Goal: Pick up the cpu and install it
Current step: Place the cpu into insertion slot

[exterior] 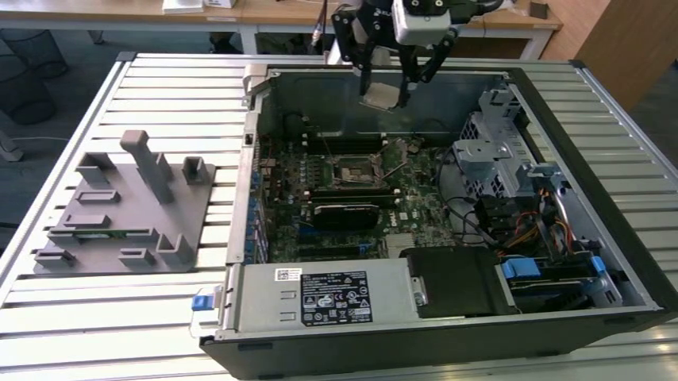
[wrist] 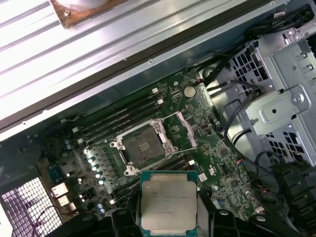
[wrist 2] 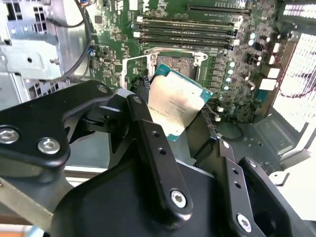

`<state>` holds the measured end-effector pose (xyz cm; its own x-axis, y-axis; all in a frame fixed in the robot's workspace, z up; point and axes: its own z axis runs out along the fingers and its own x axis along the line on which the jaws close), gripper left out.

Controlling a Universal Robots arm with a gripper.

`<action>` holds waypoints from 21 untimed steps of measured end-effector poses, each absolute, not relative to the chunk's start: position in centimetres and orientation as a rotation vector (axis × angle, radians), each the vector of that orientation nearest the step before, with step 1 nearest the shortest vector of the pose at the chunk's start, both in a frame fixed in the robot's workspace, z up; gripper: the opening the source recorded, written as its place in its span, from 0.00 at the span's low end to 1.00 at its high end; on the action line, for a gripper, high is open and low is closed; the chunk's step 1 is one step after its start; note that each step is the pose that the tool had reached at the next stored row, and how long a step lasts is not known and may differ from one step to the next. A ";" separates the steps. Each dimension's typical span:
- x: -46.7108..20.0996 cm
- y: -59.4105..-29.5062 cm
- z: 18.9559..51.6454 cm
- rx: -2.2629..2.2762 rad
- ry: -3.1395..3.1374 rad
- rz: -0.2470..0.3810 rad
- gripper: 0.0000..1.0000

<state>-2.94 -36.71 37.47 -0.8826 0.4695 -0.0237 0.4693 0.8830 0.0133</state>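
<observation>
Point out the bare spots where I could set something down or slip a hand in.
Free: the slatted metal table on the exterior view's left, around the grey plastic fixture block. Crowded: the open black computer case, with green motherboard, cables and drive cage; the gripper holds the silver square cpu above it.

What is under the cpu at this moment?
The cpu hangs in the tool, apart from the motherboard below. The board's socket lies open and empty. The board area straight beneath the cpu is covered.

Shiny metal-topped cpu (wrist: 169,200), matt grey plastic fixture (exterior: 119,213), ribbed metal table (exterior: 106,325)
</observation>
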 end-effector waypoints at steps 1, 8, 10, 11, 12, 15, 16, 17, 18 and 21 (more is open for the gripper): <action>-2.9 -36.7 37.5 0.778 3.017 0.010 0.54; -2.9 -36.7 37.3 0.939 2.969 0.002 0.54; -2.9 -36.7 37.2 0.985 2.954 0.000 0.54; -2.9 -36.7 37.2 1.007 2.946 -0.001 0.54; -2.9 -36.7 37.2 1.028 2.939 -0.002 0.54; -2.9 -36.7 37.1 1.088 2.917 -0.004 0.54; -2.9 -36.7 37.1 1.108 2.909 -0.004 0.54; -2.9 -36.7 37.1 1.128 2.902 -0.005 0.54; -2.9 -36.7 37.1 1.148 2.894 -0.005 0.54; -2.9 -36.7 37.0 1.203 2.871 -0.007 0.54</action>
